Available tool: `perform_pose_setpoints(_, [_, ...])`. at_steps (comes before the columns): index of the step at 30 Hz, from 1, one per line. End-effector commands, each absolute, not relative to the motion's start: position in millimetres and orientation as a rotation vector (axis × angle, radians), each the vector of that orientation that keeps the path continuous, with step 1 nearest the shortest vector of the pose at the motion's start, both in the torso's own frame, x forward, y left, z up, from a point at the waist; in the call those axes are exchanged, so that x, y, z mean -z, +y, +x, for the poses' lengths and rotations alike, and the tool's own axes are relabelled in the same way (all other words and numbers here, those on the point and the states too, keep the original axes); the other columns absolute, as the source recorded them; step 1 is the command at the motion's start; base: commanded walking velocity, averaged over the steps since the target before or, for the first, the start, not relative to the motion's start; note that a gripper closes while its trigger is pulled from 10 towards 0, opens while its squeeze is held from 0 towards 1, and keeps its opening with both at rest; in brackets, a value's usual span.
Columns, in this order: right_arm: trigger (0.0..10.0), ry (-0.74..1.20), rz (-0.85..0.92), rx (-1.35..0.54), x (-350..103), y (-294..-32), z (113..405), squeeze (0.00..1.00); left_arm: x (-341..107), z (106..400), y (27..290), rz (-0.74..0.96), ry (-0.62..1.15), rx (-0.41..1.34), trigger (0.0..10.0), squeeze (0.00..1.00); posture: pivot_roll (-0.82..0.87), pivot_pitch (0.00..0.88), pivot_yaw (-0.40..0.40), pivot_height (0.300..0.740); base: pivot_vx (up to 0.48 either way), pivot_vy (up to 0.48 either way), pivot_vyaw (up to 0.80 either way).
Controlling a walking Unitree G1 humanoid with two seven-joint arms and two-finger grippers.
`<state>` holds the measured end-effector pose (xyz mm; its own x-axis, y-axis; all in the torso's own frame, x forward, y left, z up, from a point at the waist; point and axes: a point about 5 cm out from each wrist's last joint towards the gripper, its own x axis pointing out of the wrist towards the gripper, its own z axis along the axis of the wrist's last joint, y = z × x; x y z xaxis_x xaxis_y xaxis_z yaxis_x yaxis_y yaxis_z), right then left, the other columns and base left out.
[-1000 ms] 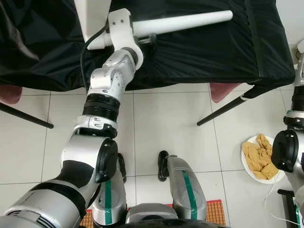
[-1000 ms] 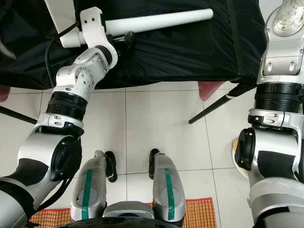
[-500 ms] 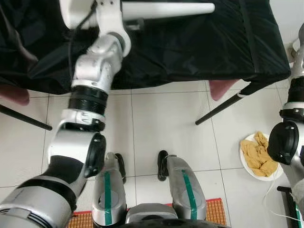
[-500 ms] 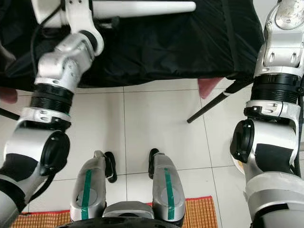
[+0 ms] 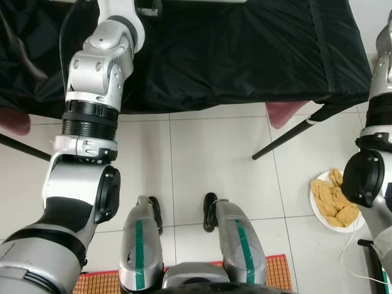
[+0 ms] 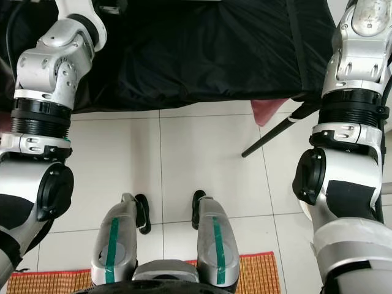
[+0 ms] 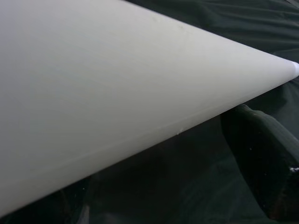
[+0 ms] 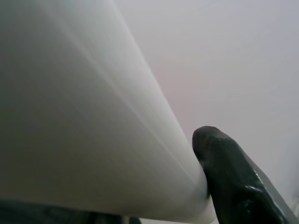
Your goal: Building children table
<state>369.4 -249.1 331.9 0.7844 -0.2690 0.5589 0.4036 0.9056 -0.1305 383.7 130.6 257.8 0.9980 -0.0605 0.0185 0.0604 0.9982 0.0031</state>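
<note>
A white tapered table leg [image 7: 117, 93] runs across the left wrist view above the black cloth. My left gripper [image 7: 219, 128] is shut on it, with one black finger [image 7: 261, 168] showing beside its thin end. My left arm [image 5: 95, 92] reaches up over the black-draped table [image 5: 245, 55] and leaves the top of the eye views. In the right wrist view another white leg [image 8: 93, 116] lies against a black finger [image 8: 229, 182] of my right gripper [image 8: 191, 158], before a plain white surface. My right arm [image 6: 355, 110] is raised at the right edge.
The draped table's black metal leg [image 5: 288, 138] slants down to the tiled floor. A white plate [image 5: 354, 228] with yellow pieces [image 5: 334, 196] lies on the floor at the right. An orange mat [image 5: 275, 275] is behind my feet. Dark red seats [image 5: 285, 113] show beneath the cloth.
My left arm has swung up and to the left, carrying the white leg out of the top of the eye views. My right arm has barely moved.
</note>
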Motion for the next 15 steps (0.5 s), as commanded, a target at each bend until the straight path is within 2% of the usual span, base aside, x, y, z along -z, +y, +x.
perform_pose_setpoints(1, [0.0,-0.412,0.182,0.464,-311,-292,369,0.00,-294,375,189,-0.063,-0.182,-0.179,10.0,0.00,0.09,0.134,0.011,0.740,0.000,0.000,0.00])
perform_pose_setpoints(8, [0.0,-0.368,0.343,0.351,-305,-285,376,0.00,-324,369,185,-0.053,-0.258,-0.117,10.0,0.00,0.09,0.134,0.010,0.740,0.000,0.000,0.00])
perform_pose_setpoints(15, [0.0,-0.354,0.351,0.245,-307,-273,381,0.00,-345,364,182,-0.036,-0.315,-0.079,10.0,0.00,0.09,0.133,0.009,0.740,0.000,0.000,0.00])
